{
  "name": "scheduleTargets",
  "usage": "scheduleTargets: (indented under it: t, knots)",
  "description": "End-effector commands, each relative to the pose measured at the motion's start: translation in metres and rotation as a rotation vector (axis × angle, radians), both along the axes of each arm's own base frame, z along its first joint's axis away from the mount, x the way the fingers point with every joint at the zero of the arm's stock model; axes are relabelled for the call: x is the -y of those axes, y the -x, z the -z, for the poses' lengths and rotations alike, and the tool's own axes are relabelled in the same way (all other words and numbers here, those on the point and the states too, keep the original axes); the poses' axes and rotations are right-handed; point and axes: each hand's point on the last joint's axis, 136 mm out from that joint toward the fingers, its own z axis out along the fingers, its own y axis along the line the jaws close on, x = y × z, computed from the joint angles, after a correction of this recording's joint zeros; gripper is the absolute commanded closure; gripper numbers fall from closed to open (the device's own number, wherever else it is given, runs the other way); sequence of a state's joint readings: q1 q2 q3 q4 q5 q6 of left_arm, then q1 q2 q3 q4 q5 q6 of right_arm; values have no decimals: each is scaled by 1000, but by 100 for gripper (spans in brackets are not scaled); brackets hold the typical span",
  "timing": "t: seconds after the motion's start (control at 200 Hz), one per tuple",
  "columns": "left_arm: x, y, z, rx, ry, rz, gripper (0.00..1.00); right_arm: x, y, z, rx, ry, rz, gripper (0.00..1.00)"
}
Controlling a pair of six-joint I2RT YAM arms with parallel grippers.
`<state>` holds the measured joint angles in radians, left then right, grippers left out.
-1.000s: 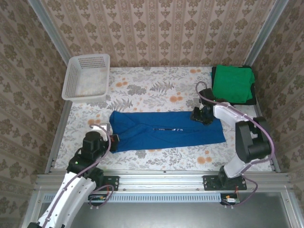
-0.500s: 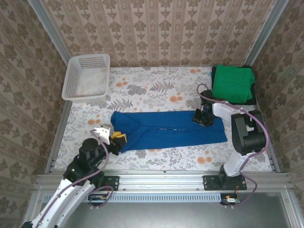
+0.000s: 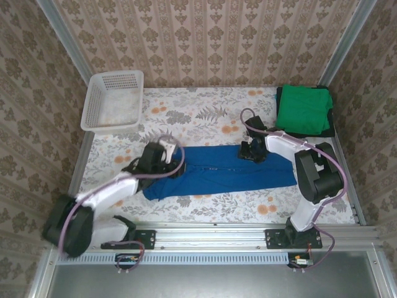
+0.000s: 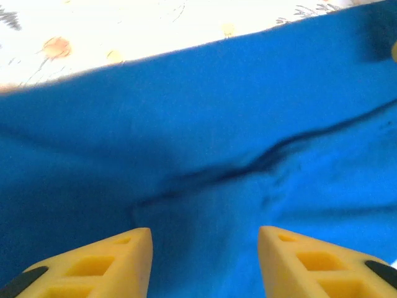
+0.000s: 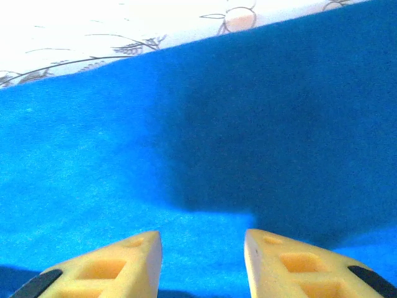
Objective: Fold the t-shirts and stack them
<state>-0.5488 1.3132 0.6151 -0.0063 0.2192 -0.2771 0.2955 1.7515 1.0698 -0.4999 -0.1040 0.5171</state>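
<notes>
Blue tee [image 3: 229,169] lies flat mid-counter [image 3: 205,118], long axis left-right. Left fingers [image 4: 111,264] and right fingers [image 5: 124,261] part-open over it, gripping nothing. Top view: folded green tee [image 3: 303,110] far right. Left wrist: diagonal crease.

The floral table [image 3: 205,115] bears a blue t-shirt [image 3: 229,172] beneath the left fingers [image 4: 93,267] and right fingers [image 5: 105,267], a basket [image 3: 111,127] and dark t-shirt [image 3: 333,127] beyond them.
</notes>
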Motion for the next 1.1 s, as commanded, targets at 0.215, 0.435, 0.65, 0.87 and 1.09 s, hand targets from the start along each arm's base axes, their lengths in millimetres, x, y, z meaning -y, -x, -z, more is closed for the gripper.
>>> scheduleTargets:
  t: [0.215, 0.435, 0.65, 0.87, 1.09]
  knots:
    - [64, 21, 13, -172, 125, 378, 72, 13, 0, 15, -34, -1, 48, 59]
    - [71, 65, -8, -241, 212, 471, 77, 19, 0, 15, -34, -4, 67, 59]
    - [90, 108, -29, -297, 315, 563, 67, 19, 0, 15, -36, -15, 64, 58]
    - [45, 36, -24, -163, 66, 245, 51, 18, 2, 9, -12, -32, 64, 57]
    - [8, -3, 38, -317, -118, 46, 54, 19, 4, 8, -10, -28, 71, 57]
